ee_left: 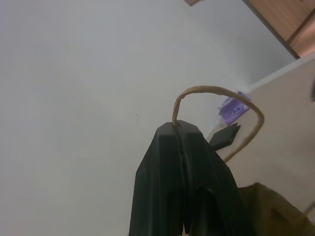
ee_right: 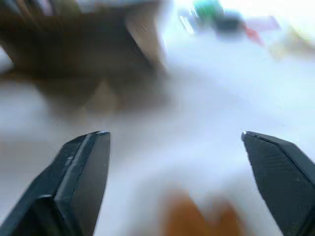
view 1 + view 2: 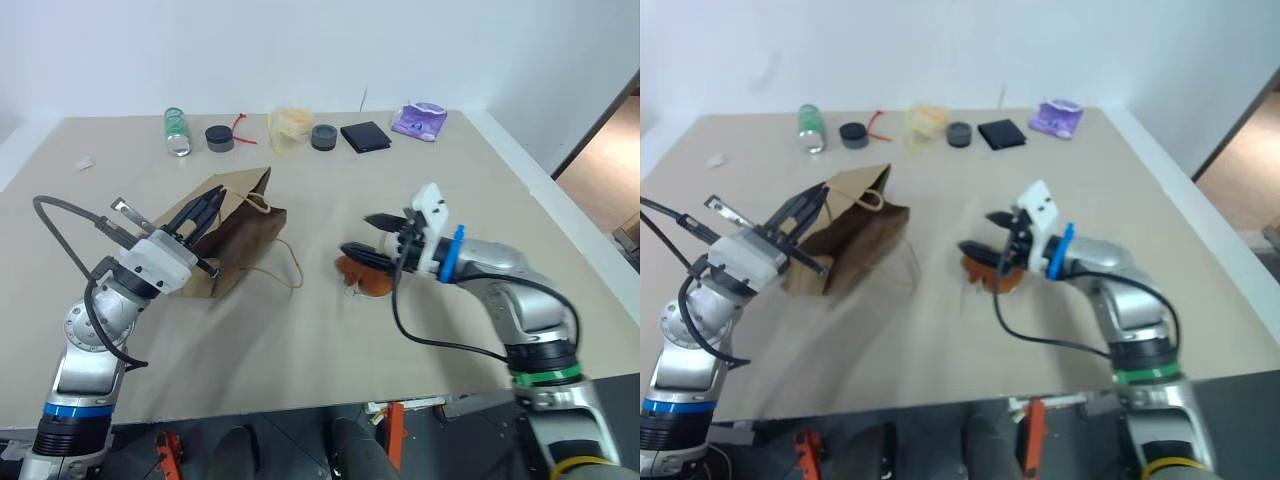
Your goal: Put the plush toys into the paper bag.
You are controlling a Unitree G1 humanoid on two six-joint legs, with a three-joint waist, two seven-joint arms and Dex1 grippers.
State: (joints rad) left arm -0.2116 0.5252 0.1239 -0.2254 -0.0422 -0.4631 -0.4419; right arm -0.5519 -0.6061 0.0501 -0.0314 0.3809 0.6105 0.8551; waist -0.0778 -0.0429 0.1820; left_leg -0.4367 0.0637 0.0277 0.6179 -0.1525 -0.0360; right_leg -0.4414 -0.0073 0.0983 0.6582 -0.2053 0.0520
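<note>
the bag, creased brown kraft paper with thin tan cord handles, lay slumped on the bench, its mouth lifted. the left end effector was pinched together on a handle. the right end effector stood wide apart above the brown furry toy, which rested near the bag.

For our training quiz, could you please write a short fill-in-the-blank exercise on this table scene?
1. The left gripper is shut on the paper bag's ____.
2. The right gripper's fingers stand ____ over the brown plush toy.
3. The purple packet lies at the table's ____ edge.

Missing: handle; open; far
</note>
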